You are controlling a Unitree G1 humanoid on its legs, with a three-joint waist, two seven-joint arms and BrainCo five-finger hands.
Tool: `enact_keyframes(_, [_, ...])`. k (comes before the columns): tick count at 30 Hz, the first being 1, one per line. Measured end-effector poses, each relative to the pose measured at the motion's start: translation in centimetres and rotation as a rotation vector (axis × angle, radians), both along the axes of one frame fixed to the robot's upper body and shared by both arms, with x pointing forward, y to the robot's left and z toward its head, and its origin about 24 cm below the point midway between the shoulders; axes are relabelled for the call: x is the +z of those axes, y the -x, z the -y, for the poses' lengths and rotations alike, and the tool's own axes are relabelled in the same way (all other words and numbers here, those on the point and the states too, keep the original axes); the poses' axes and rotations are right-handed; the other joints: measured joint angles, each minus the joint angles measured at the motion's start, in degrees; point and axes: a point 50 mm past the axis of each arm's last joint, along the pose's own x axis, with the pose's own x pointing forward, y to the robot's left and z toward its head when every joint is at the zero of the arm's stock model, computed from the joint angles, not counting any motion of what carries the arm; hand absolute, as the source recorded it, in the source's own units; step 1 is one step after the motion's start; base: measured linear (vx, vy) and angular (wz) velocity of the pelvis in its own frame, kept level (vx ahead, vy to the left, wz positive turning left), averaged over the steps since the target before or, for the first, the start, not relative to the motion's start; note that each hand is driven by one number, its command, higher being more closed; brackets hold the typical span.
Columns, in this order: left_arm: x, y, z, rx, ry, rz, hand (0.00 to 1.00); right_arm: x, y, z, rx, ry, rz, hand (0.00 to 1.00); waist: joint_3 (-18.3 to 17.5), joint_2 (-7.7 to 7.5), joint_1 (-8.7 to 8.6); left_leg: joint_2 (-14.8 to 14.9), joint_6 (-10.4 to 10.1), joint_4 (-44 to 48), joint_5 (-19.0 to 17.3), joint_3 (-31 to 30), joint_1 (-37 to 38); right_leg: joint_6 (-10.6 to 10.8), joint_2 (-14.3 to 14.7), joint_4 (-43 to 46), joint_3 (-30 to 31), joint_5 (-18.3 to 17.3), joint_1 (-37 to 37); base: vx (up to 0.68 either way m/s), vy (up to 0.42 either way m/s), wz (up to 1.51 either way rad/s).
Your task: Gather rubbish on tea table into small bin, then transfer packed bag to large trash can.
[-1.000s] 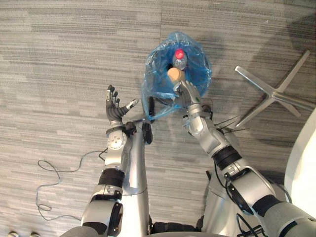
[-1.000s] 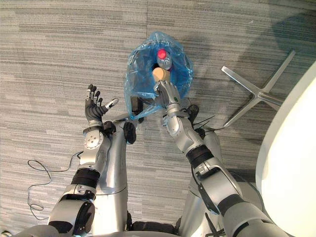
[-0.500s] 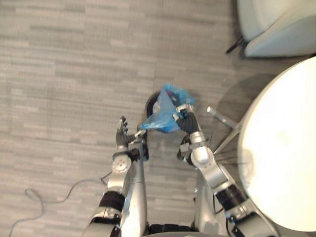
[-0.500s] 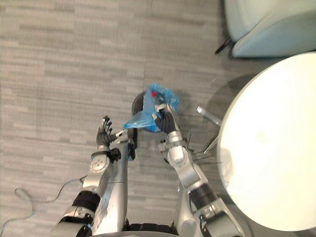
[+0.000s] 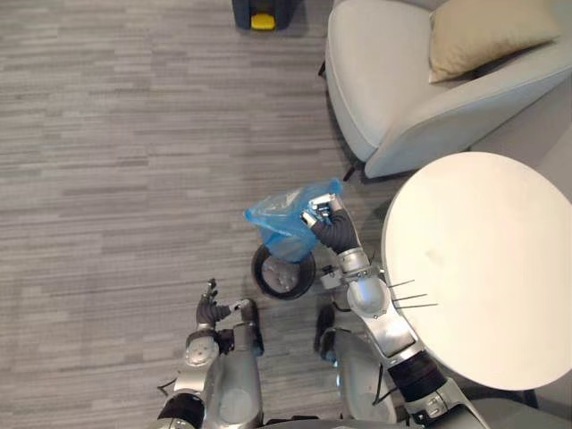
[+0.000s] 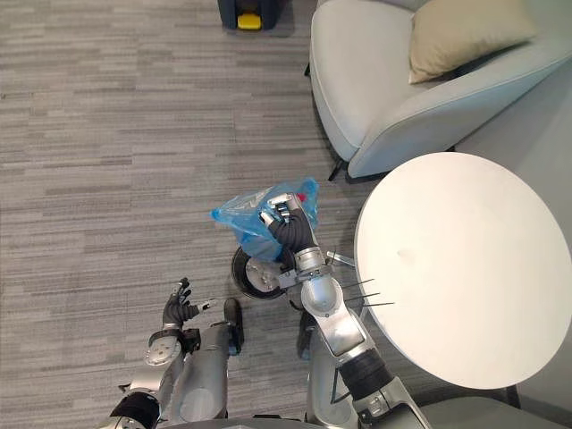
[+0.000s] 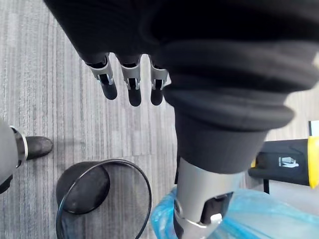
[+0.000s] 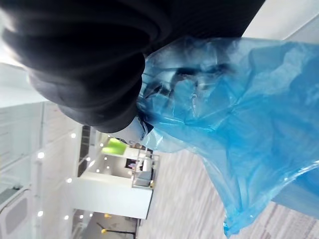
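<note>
Where the grey striped floor [image 5: 116, 179] runs up to the left edge of the round white table [image 5: 483, 268], the right hand [image 5: 325, 220] is lifted with its fingers curled tight round the bunched neck of the blue plastic bag [image 5: 284, 222]. The bag hangs from that fist, clear of the floor. Its plastic is crumpled and half see-through. A red spot [image 6: 309, 187] shows through on the side toward the armchair [image 5: 402, 98], and I cannot make out what else lies inside. In the right wrist view the bag billows out right against the hand's dark cover.

Just beneath the bag, partly hidden by it, the small black bin [image 5: 282, 279] stands upright on the floor with its mouth open, close to the table's edge. I cannot tell whether the bag's bottom touches the bin's rim. The left wrist view looks into the bin past a thin round rim, down to a dark bottom.

The left hand [image 6: 179, 310] sits low and near the robot, well apart from the bag. Its fingers [image 7: 130, 82] are straight and loose, holding nothing.

Beyond the table, the pale armchair carries a beige cushion [image 5: 487, 31] in its back corner. A dark container with a yellow top [image 5: 261, 12] stands at the far edge of the floor.
</note>
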Motion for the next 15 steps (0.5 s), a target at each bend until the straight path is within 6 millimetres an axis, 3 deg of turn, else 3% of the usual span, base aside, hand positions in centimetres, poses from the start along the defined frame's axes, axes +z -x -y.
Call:
enact_keyframes(2, [0.3,0.6,0.2,0.007,0.009,0.026,0.00,1.1,0.4,-0.4,0.033,-0.011,0.061,1.00,-0.5,1.09,1.30,-0.7,-0.5,-0.4,2.2,-1.5,-2.1,-0.1,2.6,-5.0,1.2,-5.4,3.7,-0.31,-0.197,0.43])
enact_keyframes(3, [0.3,1.0,0.6,0.008,0.024,0.033,0.00,1.6,0.5,-0.5,0.042,-0.011,0.084,1.00,-1.4,2.59,1.27,-1.1,-0.8,-2.5,4.6,-3.2,-3.6,-1.2,3.8,-9.7,1.0,-7.3,4.3,-0.27,-0.097,0.51])
enact_keyframes(4, [0.4,1.6,1.5,0.005,0.050,0.043,0.00,1.9,0.4,-0.1,0.038,0.006,0.108,1.00,-2.9,3.94,1.81,-1.2,-1.2,-7.0,8.6,-4.2,-4.7,-3.7,5.1,-15.2,0.4,-9.1,4.5,-0.34,-0.135,0.52])
enact_keyframes(5, [0.5,1.9,2.4,-0.008,0.072,0.057,0.00,2.1,0.1,0.5,0.020,0.028,0.127,1.00,-3.8,5.61,2.66,-1.2,-2.6,-11.5,11.8,-5.3,-5.4,-5.2,6.2,-19.3,-0.6,-10.4,4.6,-0.41,-0.160,0.40])
enact_keyframes(6, [0.6,1.9,3.0,-0.011,0.092,0.063,0.00,2.2,-0.2,1.0,0.008,0.048,0.135,1.00,-3.6,7.29,2.52,-1.1,-3.1,-13.7,12.9,-6.4,-5.2,-5.8,7.1,-19.5,-1.5,-9.5,4.3,-0.43,-0.156,0.65])
enact_keyframes(7, [0.7,1.9,3.9,-0.033,0.114,0.075,0.00,2.0,-0.7,2.2,-0.036,0.079,0.130,1.00,-3.6,9.02,2.32,-1.1,-4.4,-18.6,12.4,-7.7,-3.9,-6.8,7.6,-20.3,-4.1,-8.3,4.5,-0.36,-0.075,0.88])
enact_keyframes(8, [1.5,1.6,4.6,-0.071,0.125,0.110,0.00,2.0,-1.1,3.1,-0.069,0.106,0.127,1.00,-3.5,8.84,2.44,-1.1,-9.7,-21.3,8.3,-7.7,-2.8,-8.6,6.6,-21.4,-6.3,-6.8,4.8,-0.36,-0.064,0.92])
enact_keyframes(9, [1.9,1.5,4.7,-0.086,0.128,0.131,0.00,2.2,-1.3,3.5,-0.081,0.112,0.137,1.00,-3.5,8.54,2.38,-1.2,-9.7,-19.8,8.0,-6.8,-3.2,-9.1,6.1,-22.1,-7.2,-6.1,5.0,-0.36,-0.075,0.77])
enact_keyframes(11, [3.5,1.1,5.0,-0.118,0.128,0.208,0.00,3.4,-2.0,4.2,-0.112,0.094,0.172,1.00,-3.9,7.44,1.80,-2.1,-5.6,-7.3,5.7,-4.3,-3.0,-10.4,3.8,-25.5,-9.5,-3.1,5.6,-0.33,-0.098,0.64])
enact_keyframes(13, [4.9,1.0,4.8,-0.131,0.122,0.282,0.00,4.2,-2.2,3.9,-0.100,0.092,0.201,1.00,-4.3,7.46,0.90,-1.8,-3.0,-0.2,1.4,-4.4,0.2,-10.1,3.4,-28.9,-10.0,-0.3,6.6,-0.25,-0.048,0.33])
enact_keyframes(15, [6.1,0.6,4.9,-0.140,0.121,0.342,0.00,4.5,-2.2,3.8,-0.096,0.088,0.207,1.00,-5.6,7.75,0.75,-0.4,-3.0,0.5,-2.4,-4.3,5.4,-9.2,4.0,-32.9,-10.2,2.4,6.9,-0.19,-0.005,0.19])
